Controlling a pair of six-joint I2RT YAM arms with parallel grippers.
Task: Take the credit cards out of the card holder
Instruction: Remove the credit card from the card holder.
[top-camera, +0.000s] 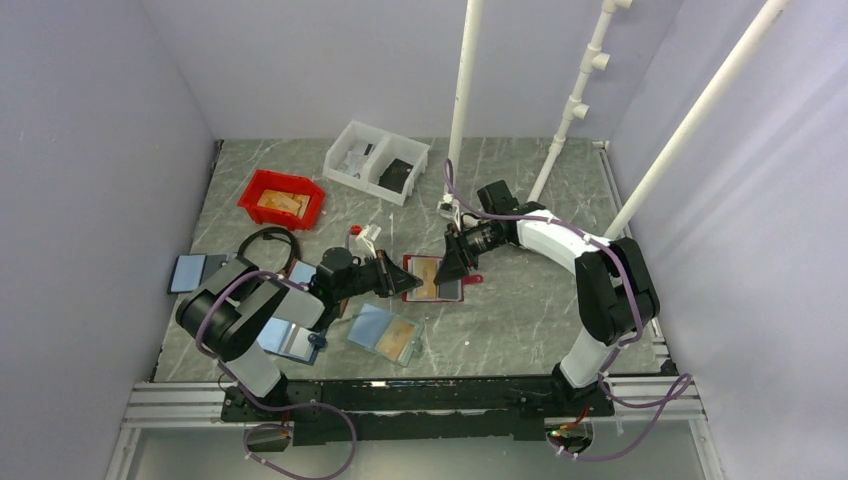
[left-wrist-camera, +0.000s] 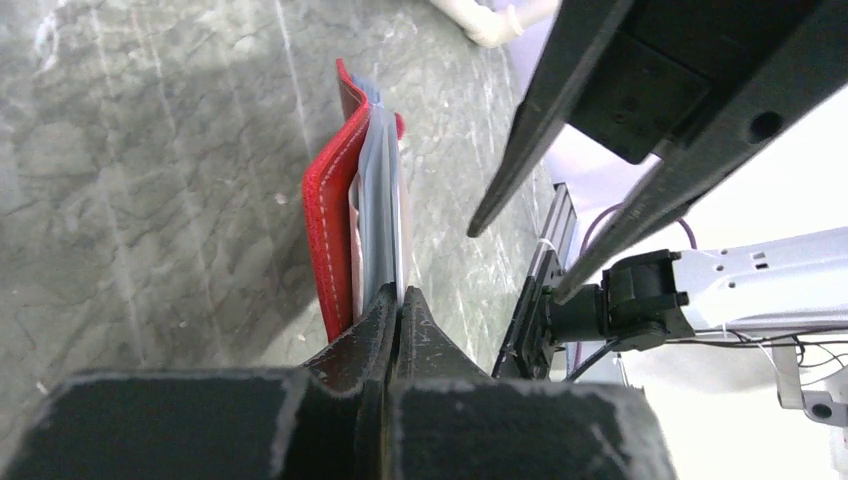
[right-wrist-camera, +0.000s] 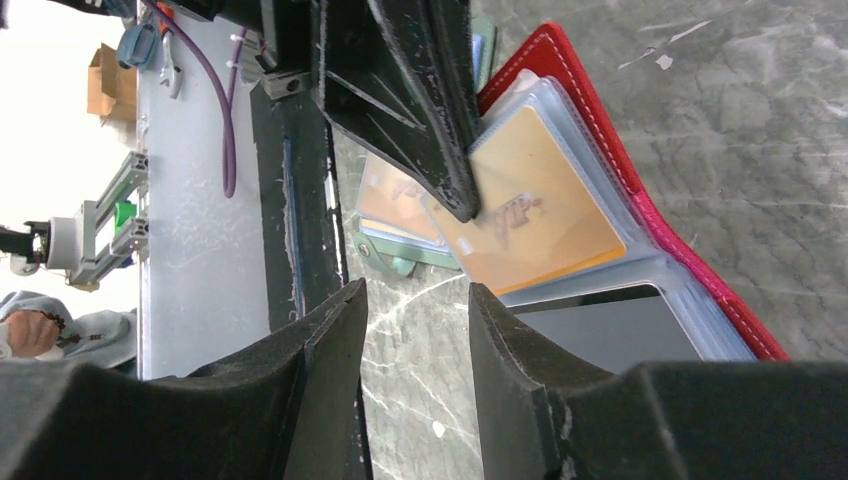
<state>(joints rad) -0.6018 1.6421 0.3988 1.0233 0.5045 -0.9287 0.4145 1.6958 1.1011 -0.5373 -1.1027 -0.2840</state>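
Observation:
The red card holder (top-camera: 428, 284) is held open above the table between both arms. In the right wrist view its clear sleeves show a tan-orange credit card (right-wrist-camera: 545, 215) and a dark grey one (right-wrist-camera: 610, 328). My left gripper (top-camera: 394, 279) is shut, pinching the thin pale edge of a sleeve of the card holder (left-wrist-camera: 328, 215) between its fingertips (left-wrist-camera: 412, 305). The right gripper (right-wrist-camera: 415, 300) hovers at the holder's other side, open, with only bare table between its fingers (right-wrist-camera: 500, 330).
A light teal holder with an orange card (top-camera: 386, 333) lies just in front of the red one. A red bin (top-camera: 283, 197) and a white bin (top-camera: 377, 160) stand at the back left. Flat blue-grey pieces (top-camera: 190, 272) lie at the far left. White pipes (top-camera: 463, 90) rise behind.

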